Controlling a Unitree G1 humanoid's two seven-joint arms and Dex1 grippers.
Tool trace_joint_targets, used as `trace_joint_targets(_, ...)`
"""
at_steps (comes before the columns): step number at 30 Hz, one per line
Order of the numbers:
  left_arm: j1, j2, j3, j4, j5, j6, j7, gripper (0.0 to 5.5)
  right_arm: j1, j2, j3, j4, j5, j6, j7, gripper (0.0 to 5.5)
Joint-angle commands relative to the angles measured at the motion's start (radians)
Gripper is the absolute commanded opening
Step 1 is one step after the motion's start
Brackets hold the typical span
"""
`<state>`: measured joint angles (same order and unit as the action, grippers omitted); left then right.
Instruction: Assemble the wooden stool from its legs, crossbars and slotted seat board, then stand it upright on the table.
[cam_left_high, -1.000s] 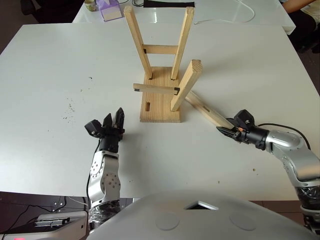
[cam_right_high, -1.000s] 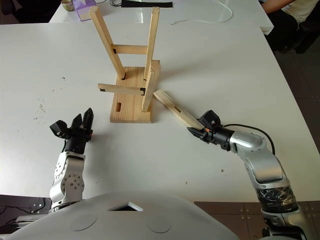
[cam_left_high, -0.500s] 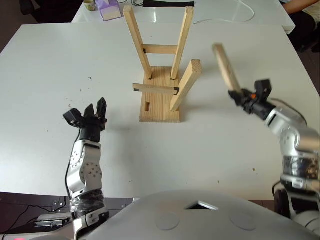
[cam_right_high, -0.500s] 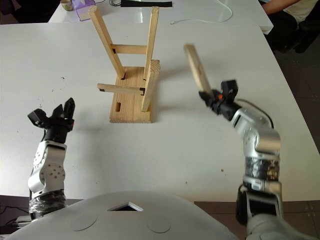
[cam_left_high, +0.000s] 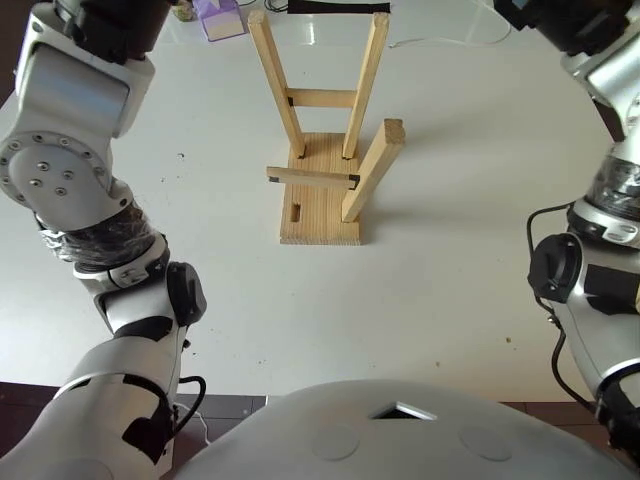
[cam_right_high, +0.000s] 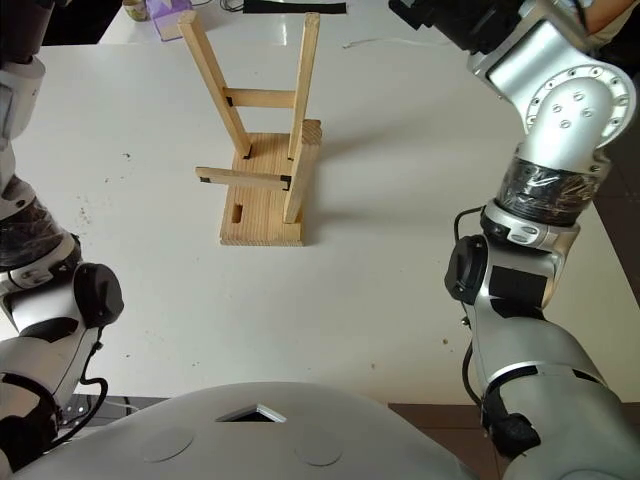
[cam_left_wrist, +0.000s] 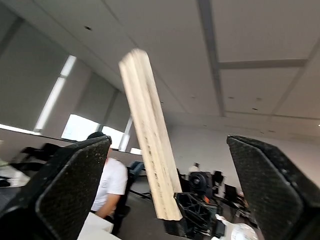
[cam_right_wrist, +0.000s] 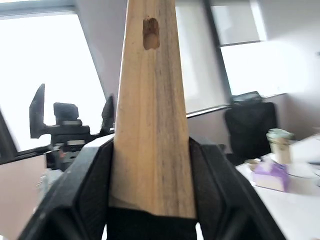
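Black left gripper (cam_left_wrist: 169, 145), jaws wide apart, has risen past the upper left corner. Centre frame, the seat board (cam_left_high: 322, 225) lies flat where it was, three legs (cam_left_high: 372, 170) upright on it, well apart from the table (cam_left_high: 450, 290) edges. Upper right, the right gripper (cam_right_wrist: 150, 145) clamps the fourth leg (cam_right_wrist: 150, 90), lifted off the table.

A wide white rectangular table (cam_left_high: 450, 300) carries a pale, rectangular, slotted wooden seat board (cam_left_high: 320, 215), lying flat near its middle. Tiny dark specks (cam_left_high: 135, 215) dot the tabletop well to the board's left. Behind stands a second white table (cam_left_high: 430, 15) bearing a small purple box (cam_left_high: 218, 17).
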<state>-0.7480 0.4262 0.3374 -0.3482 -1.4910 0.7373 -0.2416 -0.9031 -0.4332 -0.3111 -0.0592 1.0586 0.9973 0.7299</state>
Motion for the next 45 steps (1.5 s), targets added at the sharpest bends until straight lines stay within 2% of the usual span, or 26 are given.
trace_joint_targets(1, 0.021, 0.050, -0.008, -0.020, -0.119, 0.056, 0.001, 4.28, 0.011, -0.108, 0.012, -0.051, 0.104, 0.095, 0.149, 2.04)
trace_joint_targets(5, 0.045, 0.066, -0.010, -0.020, -0.239, 0.062, 0.027, 4.28, 0.041, -0.188, 0.047, -0.041, 0.104, 0.102, 0.305, 2.04)
trace_joint_targets(11, 0.102, 0.119, -0.001, -0.059, -0.359, 0.072, 0.001, 4.28, 0.067, -0.197, 0.118, -0.073, 0.092, 0.094, 0.368, 2.04)
trace_joint_targets(18, 0.102, 0.169, -0.028, -0.049, -0.358, 0.072, -0.043, 4.28, 0.118, -0.218, 0.196, -0.109, 0.044, 0.070, 0.424, 2.04)
trace_joint_targets(23, 0.095, 0.172, -0.044, -0.040, -0.346, 0.062, -0.058, 4.28, 0.138, -0.215, 0.195, -0.122, 0.053, 0.072, 0.419, 2.04)
trace_joint_targets(36, 0.132, 0.172, -0.045, -0.086, -0.309, 0.033, -0.081, 2.26, 0.129, -0.214, 0.195, -0.111, 0.064, 0.087, 0.406, 2.04)
trace_joint_targets(45, 0.150, 0.172, -0.037, -0.098, -0.239, 0.003, -0.104, 2.10, 0.127, -0.217, 0.186, -0.096, 0.054, 0.082, 0.393, 2.04)
